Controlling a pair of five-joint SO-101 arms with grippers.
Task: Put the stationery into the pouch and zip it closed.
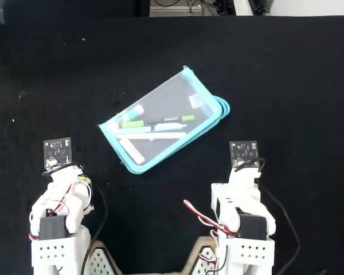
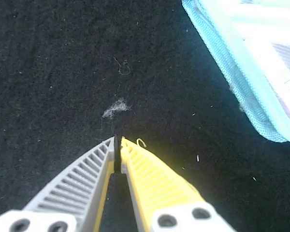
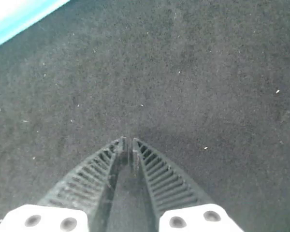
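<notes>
Left hand [image 2: 117, 145] clenched empty, right hand [image 3: 128, 143] likewise, black lint-flecked cloth [image 1: 286, 74], cables [image 1: 218, 6] at far edge

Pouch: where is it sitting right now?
In the high view the pouch lies tilted at the middle of the black table, just ahead of and between the left arm and the right arm, pens inside.

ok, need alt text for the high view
A light-blue pouch with a clear front lies tilted mid-way across the black table, with pens and other stationery inside it. The left arm and right arm sit at the bottom of the frame, one either side, both apart from the pouch.
</notes>
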